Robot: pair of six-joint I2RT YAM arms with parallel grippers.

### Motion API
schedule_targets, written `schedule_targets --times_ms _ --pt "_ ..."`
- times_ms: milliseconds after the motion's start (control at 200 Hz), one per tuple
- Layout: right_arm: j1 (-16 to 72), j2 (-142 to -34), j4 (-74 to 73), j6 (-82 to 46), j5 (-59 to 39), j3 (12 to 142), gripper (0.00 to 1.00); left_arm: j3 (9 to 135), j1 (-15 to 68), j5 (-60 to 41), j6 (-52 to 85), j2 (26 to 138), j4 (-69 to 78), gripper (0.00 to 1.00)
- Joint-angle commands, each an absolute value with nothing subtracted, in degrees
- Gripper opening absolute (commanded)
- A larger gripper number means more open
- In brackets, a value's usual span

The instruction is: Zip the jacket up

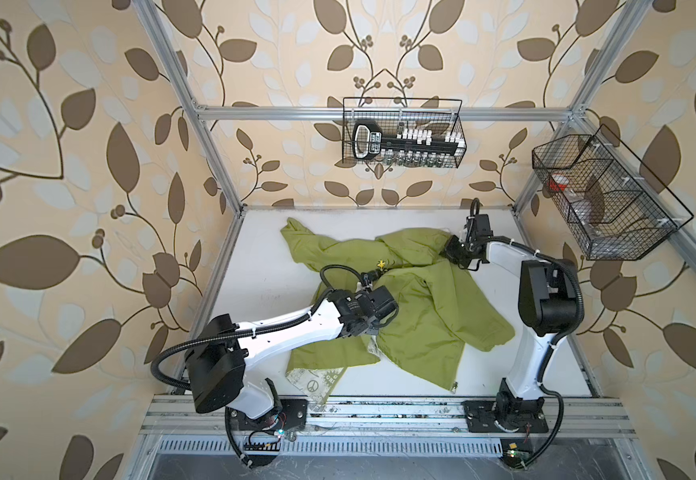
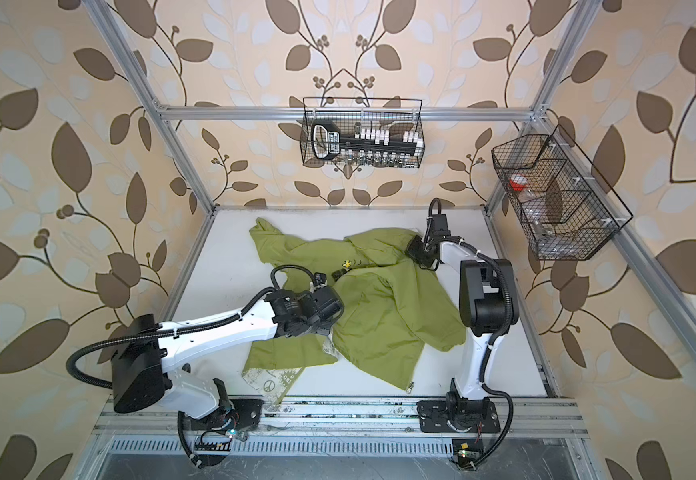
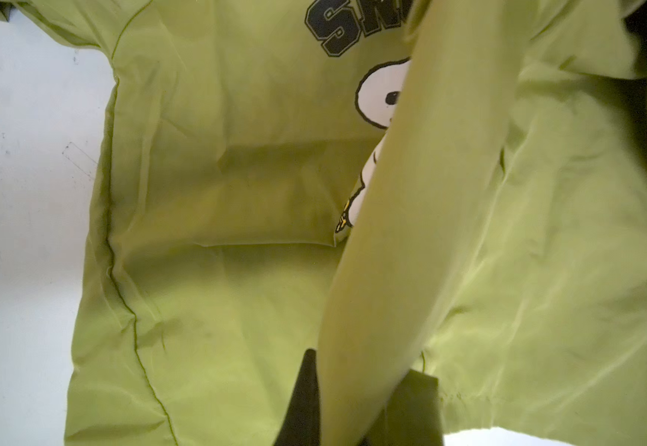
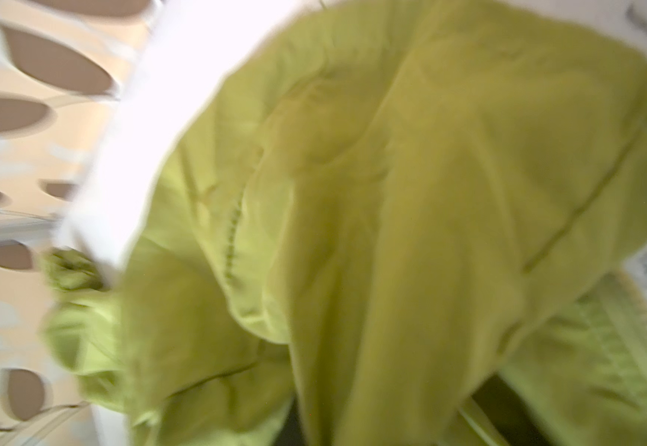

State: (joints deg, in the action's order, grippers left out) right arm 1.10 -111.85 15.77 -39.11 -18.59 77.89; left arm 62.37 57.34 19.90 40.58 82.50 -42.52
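Jacket (image 1: 421, 316) crumpled on white table (image 1: 255, 266), wire basket (image 1: 348, 124) behind, left arm (image 1: 296, 328) overlapping

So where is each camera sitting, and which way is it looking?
Top views: mounted high, looking down at the white table and the jacket; the left arm and right arm show whole.
Left wrist: on the left arm, looking close at the jacket's cartoon print; the left gripper pinches a fold.
Right wrist: on the right arm, blurred, facing bunched jacket and wallpaper; the right gripper shows only as dark bits.
Shared: every view shows the jacket; both top views show nearly the same scene.
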Motion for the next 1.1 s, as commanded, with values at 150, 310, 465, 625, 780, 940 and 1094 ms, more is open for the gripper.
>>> schedule_targets --times_ms 150,310,465,625,780,940,1094 --pt "-0.2 -100.1 17.2 -43.7 -23.5 86.6 0.0 67.7 57.2 11.4 30.0 78.5 -39.3 0.0" --pt "-1.7 -98.8 24.7 -43.4 -22.3 96.4 0.0 76.2 58.9 5.6 26.4 83.0 -39.3 0.0" --pt "-3.3 -99.5 31.3 -42.9 -19.9 106.8 0.0 86.1 62.6 2.7 23.9 90.1 -40.5 0.0" --pt "-4.9 -102.1 37.6 -42.4 -18.5 118.0 0.0 96.6 66.6 1.3 21.8 95.8 -40.7 0.0" --pt "-8.6 -102.5 39.6 -43.4 -19.4 123.9 0.0 105.8 69.6 -0.3 20.8 100.8 -39.6 0.0" --pt "-10.8 -104.0 43.5 -42.8 -20.5 132.0 0.0 110.7 70.9 -1.3 20.3 102.8 -36.6 0.0" --pt "-9.1 -104.2 44.1 -42.1 -21.2 132.9 0.0 102.5 70.6 7.7 21.8 96.7 -32.4 0.0"
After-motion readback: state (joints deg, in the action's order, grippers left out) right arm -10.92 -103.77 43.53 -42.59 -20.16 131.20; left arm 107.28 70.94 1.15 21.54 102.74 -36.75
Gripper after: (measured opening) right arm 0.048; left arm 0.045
